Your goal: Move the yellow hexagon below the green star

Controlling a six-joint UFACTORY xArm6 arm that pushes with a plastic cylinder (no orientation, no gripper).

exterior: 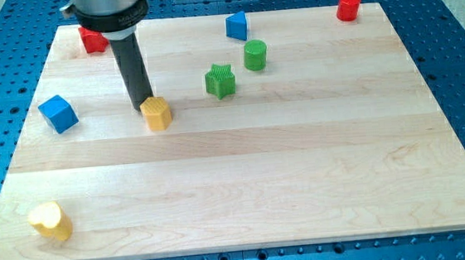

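Presently: yellow hexagon [157,113], short faceted prism, on wooden board [246,195], left of and slightly below green star [220,80]. Rod tip [143,109] touches hexagon's upper-left edge; rod carries no jaws.

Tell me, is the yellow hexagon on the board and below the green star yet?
On the board, but not below. The yellow hexagon sits toward the view's left of the green star, with my tip against its left side.

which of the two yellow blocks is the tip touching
The yellow hexagon near the board's middle left; my tip sits against its upper-left side. The other yellow block lies far off, at the view's bottom left.
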